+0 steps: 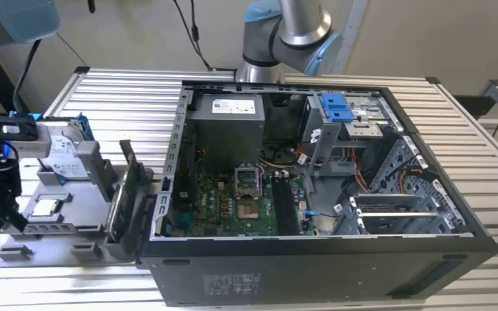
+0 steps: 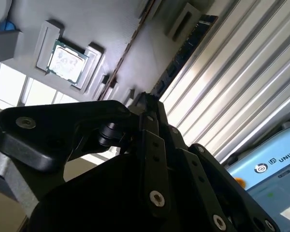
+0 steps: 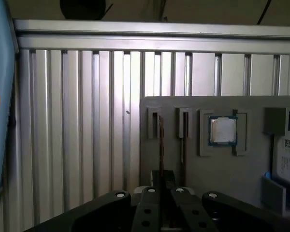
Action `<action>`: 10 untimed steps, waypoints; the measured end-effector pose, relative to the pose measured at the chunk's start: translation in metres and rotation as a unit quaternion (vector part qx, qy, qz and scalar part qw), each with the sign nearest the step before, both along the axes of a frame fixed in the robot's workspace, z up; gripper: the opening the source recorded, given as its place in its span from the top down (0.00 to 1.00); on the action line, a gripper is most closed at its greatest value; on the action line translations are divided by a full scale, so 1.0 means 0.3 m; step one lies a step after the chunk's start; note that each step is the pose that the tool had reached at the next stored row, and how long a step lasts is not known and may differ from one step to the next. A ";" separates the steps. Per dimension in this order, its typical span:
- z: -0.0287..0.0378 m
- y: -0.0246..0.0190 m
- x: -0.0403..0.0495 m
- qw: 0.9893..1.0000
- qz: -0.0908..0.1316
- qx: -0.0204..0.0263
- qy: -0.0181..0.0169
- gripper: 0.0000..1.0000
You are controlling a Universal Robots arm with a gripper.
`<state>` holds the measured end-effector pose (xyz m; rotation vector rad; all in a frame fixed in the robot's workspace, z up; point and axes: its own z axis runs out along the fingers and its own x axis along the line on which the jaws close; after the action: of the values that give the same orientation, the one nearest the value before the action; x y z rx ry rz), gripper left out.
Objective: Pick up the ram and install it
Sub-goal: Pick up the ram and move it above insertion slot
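Over the flat grey plastic tray (image 3: 232, 179) on the ribbed aluminium table (image 3: 77, 121), in the first wrist view, the black gripper (image 3: 163, 187) has its fingers drawn narrow, clasping the near end of the thin dark stick-like ram (image 3: 160, 145). The ram is held on edge above the tray's slotted holders, near a square silver processor chip (image 3: 223, 130).

Robot lab: slatted metal bench (image 1: 128, 97), opened computer (image 1: 318, 272) (fixture (image 1: 85, 217) beside).
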<state>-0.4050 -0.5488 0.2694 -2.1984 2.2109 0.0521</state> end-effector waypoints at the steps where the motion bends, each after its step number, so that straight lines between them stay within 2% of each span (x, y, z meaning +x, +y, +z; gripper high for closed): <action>1: 0.006 0.000 0.000 1.000 0.000 0.000 0.000 0.86; 10: 0.056 0.000 0.000 1.000 -0.001 0.000 0.000 0.86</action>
<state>-0.4050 -0.5488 0.2862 -2.1969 2.2121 0.0520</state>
